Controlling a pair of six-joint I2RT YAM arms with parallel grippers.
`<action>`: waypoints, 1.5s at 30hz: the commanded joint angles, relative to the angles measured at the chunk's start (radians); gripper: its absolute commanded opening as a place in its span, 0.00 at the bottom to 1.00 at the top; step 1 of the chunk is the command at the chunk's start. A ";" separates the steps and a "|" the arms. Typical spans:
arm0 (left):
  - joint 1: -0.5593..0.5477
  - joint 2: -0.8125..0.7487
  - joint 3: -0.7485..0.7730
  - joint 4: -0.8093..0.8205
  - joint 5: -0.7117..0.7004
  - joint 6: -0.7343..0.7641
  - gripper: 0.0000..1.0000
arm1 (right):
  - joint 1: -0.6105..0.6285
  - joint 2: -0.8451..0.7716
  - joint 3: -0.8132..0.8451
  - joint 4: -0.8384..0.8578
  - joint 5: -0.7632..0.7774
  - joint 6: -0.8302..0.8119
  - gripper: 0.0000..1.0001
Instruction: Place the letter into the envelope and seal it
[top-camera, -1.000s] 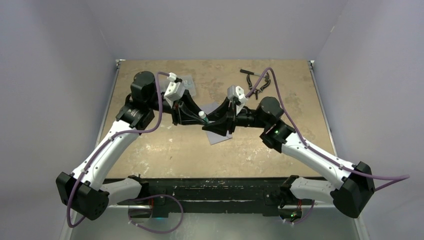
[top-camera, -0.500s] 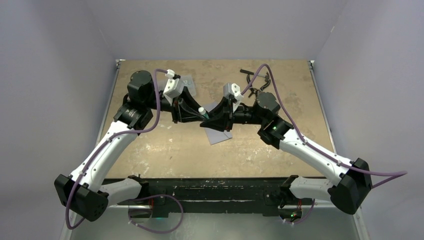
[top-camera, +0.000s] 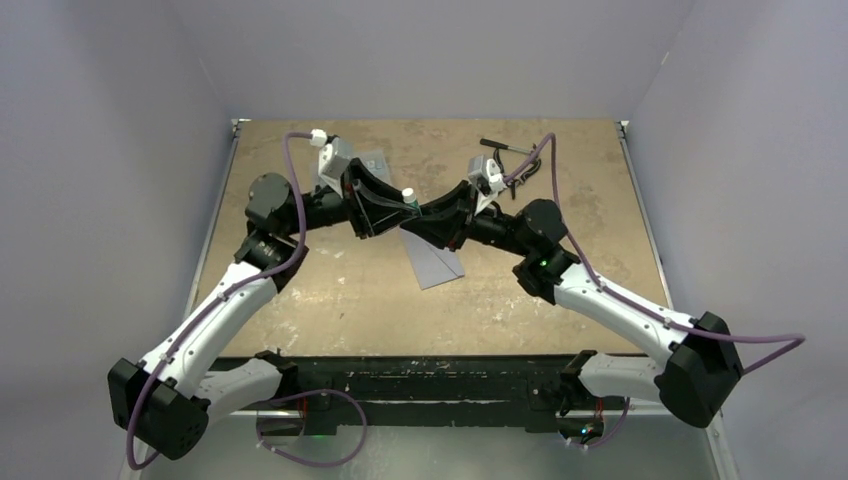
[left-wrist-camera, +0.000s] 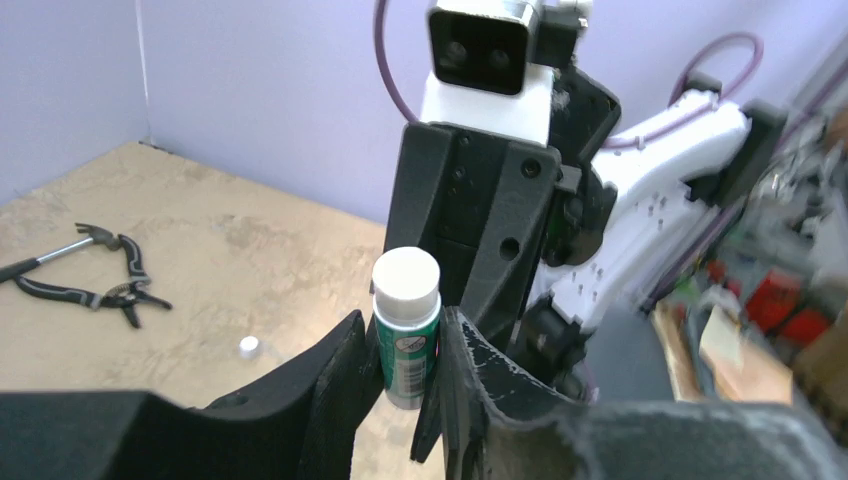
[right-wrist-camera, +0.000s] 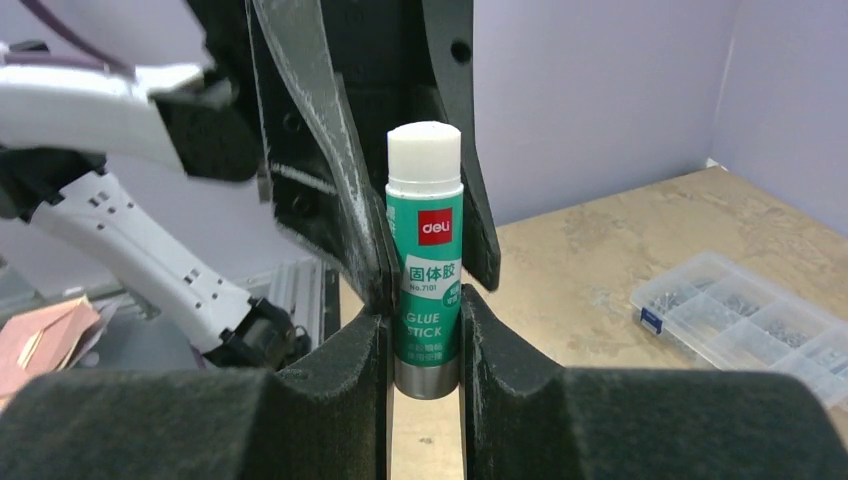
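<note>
Top external, envelope (top-camera: 437, 263) partly hidden under right tool (right-wrist-camera: 425, 310); it clamps glue stick (right-wrist-camera: 425, 250)

Spot the envelope (top-camera: 437, 265) lying flat: grey-lavender, rectangular, creased, turned askew. Sits directly beneath the right gripper (top-camera: 418, 213), far end hidden under those fingers, near end jutting out on that gripper's near side.
</note>
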 joint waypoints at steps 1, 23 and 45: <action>-0.002 0.024 -0.180 0.566 -0.257 -0.425 0.32 | 0.002 0.051 0.013 0.189 0.061 0.088 0.00; -0.013 0.106 -0.060 0.381 -0.144 -0.217 0.00 | -0.015 0.023 0.045 -0.068 0.011 -0.055 0.57; -0.013 0.147 -0.038 0.573 -0.073 -0.440 0.00 | -0.018 0.025 0.005 0.196 0.073 0.086 0.08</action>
